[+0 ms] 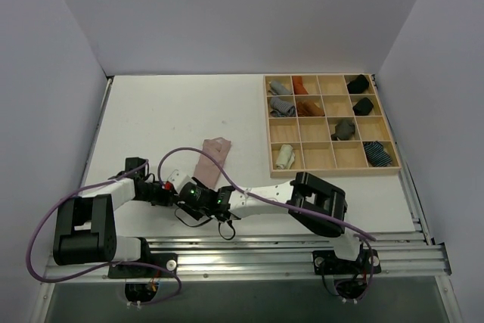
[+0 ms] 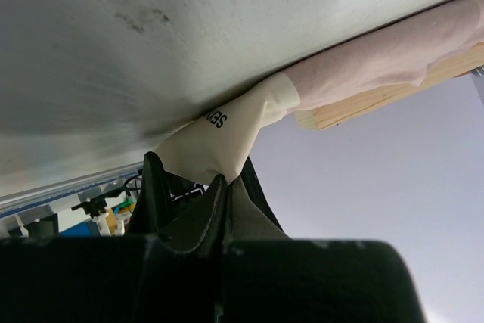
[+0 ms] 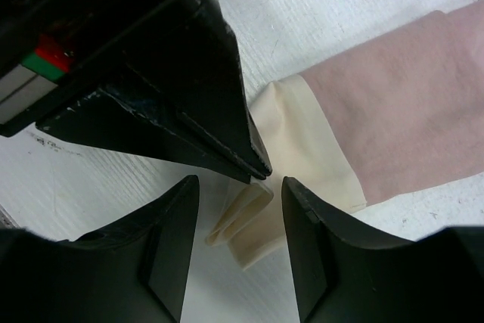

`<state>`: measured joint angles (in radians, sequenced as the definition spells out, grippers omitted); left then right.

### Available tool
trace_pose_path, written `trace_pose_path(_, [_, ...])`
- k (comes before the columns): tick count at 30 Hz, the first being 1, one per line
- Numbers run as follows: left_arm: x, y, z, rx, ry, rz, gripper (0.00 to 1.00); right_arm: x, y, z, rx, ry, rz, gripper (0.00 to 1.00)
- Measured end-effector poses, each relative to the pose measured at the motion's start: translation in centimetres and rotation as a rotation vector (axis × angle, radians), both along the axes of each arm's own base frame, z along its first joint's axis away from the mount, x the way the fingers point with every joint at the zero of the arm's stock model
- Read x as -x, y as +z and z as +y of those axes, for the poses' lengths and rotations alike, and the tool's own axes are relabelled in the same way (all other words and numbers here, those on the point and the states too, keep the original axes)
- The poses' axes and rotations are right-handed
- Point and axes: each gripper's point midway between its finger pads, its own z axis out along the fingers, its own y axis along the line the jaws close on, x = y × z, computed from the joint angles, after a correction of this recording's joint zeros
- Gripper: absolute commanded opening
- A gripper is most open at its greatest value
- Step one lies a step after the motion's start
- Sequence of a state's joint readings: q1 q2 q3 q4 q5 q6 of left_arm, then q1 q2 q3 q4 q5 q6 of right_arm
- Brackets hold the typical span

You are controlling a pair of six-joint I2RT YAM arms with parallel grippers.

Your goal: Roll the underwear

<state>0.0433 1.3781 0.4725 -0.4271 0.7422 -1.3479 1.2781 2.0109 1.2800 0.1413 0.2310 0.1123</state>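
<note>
L arm low over near-left of table (image 1: 151,111), left gripper (image 2: 225,181) clamped on beige hem of pink underwear (image 1: 212,158), lying mid-table nr near edge. R arm stretched across near edge, right gripper (image 3: 240,243) jaws apart, straddling beige fold. Wooden tray (image 1: 333,172) at right edge: grey, rust, black, striped rolls (image 1: 376,154); pale roll (image 1: 285,156) in near-left compartment. White table, grey walls (image 1: 227,13)

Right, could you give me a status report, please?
Left gripper shut on pink underwear's beige band. Right gripper open, straddling band. Underwear not yet rolled. Nothing blocking.
</note>
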Motion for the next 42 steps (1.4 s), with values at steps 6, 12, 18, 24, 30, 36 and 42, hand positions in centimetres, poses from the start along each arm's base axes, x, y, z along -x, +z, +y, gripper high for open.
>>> trace_pose_path(6, [-0.2, 0.1, 0.2, 0.008, 0.015, 0.000, 0.02, -0.2, -0.6, -0.2, 0.006, -0.028, -0.001, 0.16])
trace_pose_path(12, [-0.5, 0.2, 1.2, -0.009, 0.017, 0.001, 0.19, -0.5, -0.9, -0.6, 0.018, -0.042, 0.008, 0.00])
trace_pose_path(18, [-3.6, 1.5, 4.1, -0.150, -0.041, -0.080, 0.43, -0.7, -0.4, -1.2, 0.062, 0.011, 0.109, 0.00])
trace_pose_path(24, [-4.9, 2.3, 6.0, -0.247, -0.092, -0.155, 0.47, -3.8, 2.5, -0.5, 0.009, 0.054, 0.238, 0.00])
trace_pose_path(30, [-4.9, 1.0, 6.3, -0.263, -0.195, -0.160, 0.47, -6.3, 2.0, 0.5, -0.023, 0.102, 0.384, 0.00])
trace_pose_path(36, [-4.7, 0.3, 5.8, -0.265, -0.267, -0.174, 0.48, -6.0, -1.0, -0.1, 0.013, 0.125, 0.518, 0.00])
trace_pose_path(42, [-5.8, 0.5, 4.8, -0.269, -0.332, -0.224, 0.48, -7.1, -0.8, -0.2, -0.012, 0.124, 0.540, 0.00])
